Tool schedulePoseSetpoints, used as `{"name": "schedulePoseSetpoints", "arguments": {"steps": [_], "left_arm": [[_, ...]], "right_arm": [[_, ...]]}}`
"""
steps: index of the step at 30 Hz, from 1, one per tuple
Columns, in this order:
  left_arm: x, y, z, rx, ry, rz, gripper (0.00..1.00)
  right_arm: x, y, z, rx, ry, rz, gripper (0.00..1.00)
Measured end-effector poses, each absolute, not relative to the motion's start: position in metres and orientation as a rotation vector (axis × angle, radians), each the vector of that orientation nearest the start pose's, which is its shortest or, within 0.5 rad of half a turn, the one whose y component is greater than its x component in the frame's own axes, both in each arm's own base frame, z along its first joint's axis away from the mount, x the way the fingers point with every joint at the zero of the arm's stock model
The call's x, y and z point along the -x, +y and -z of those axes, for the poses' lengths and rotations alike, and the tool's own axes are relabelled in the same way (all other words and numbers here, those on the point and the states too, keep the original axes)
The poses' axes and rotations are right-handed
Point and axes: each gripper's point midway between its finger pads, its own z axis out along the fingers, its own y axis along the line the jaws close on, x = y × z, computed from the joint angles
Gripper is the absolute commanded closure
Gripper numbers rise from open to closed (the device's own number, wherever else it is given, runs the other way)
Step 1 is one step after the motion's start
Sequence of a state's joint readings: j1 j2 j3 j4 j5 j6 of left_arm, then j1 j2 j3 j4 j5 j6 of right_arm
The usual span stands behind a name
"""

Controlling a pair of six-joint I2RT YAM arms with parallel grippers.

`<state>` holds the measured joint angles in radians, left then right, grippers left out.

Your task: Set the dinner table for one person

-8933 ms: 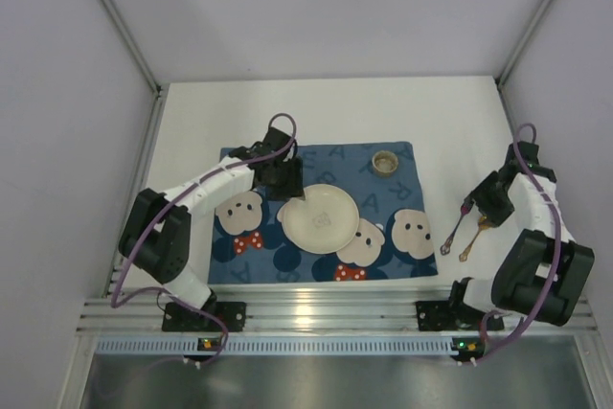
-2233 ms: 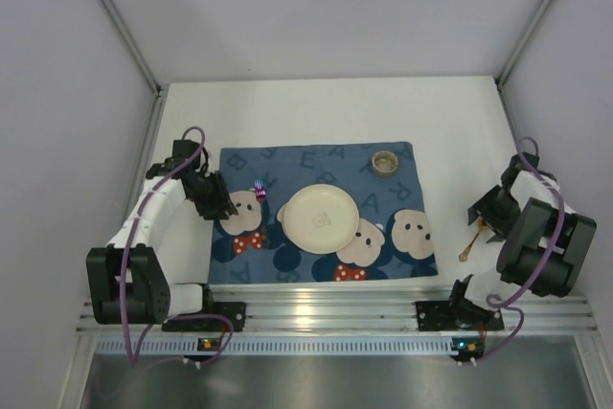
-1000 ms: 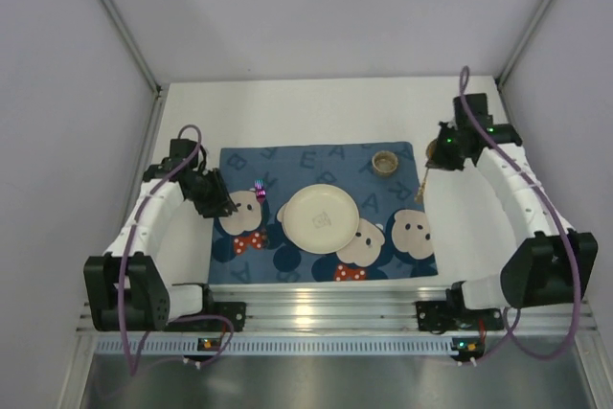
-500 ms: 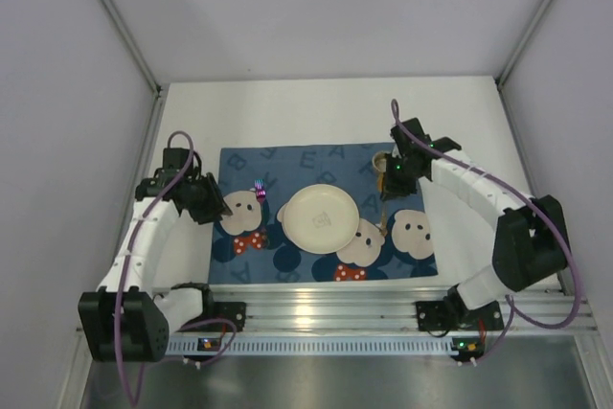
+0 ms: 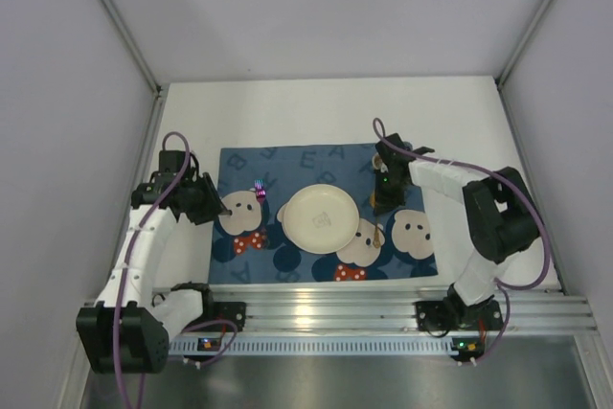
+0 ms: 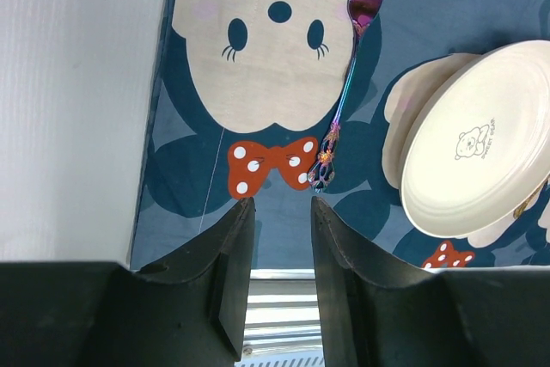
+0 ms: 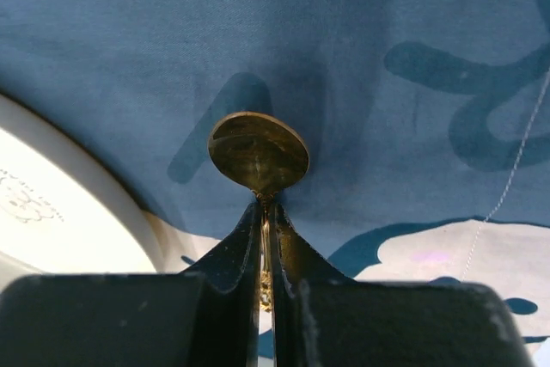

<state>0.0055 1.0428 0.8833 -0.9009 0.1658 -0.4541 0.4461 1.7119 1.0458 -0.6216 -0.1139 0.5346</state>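
Pinching a gold spoon (image 7: 258,152) by its stem in the closed right gripper (image 7: 266,205), over the blue placemat (image 5: 316,160) beside the cream plate (image 5: 319,217), left gripper (image 6: 279,208) with jaws partly parted and empty near the purple fork (image 6: 352,66), white dinner table (image 5: 316,112) beneath the mat.

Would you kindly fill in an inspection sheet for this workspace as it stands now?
Surface: white dinner table, with a blue placemat lying flat on it.
Job's things: plate in the middle of the placemat; fork lying to its left; gold spoon held over the mat, right of the plate.
Clutter: nothing seen.
Grippers: left gripper open, empty, over the mat's left edge; right gripper shut on the spoon's handle.
Cables: purple cable along each arm.
Surroundings: plain walls; metal rail at the near edge.
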Motion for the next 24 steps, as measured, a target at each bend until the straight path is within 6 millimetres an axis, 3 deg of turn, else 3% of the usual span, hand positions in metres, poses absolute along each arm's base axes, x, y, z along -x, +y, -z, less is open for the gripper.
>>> {"name": "schedulePoseSetpoints", "arguments": {"steps": [7,12,16,20,24], "left_arm": [[-0.224,-0.051,-0.13,0.519,2.608,0.374,0.62],[-0.224,-0.051,-0.13,0.515,2.61,0.375,0.62],[-0.224,-0.052,-0.131,0.514,2.609,0.375,0.62],[-0.224,-0.051,-0.13,0.514,2.609,0.374,0.62],[-0.224,-0.051,-0.13,0.517,2.608,0.368,0.62]], "right_arm": [[-0.272,0.178,-0.018,-0.086,2.931,-0.318,0.98],[-0.273,0.181,-0.02,-0.083,2.922,-0.311,0.59],[-0.275,0.181,-0.027,-0.06,2.901,-0.283,0.48],[-0.273,0.176,-0.051,-0.058,2.858,-0.278,0.44],[-0.276,0.176,-0.107,-0.041,2.717,-0.346,0.39]]}}
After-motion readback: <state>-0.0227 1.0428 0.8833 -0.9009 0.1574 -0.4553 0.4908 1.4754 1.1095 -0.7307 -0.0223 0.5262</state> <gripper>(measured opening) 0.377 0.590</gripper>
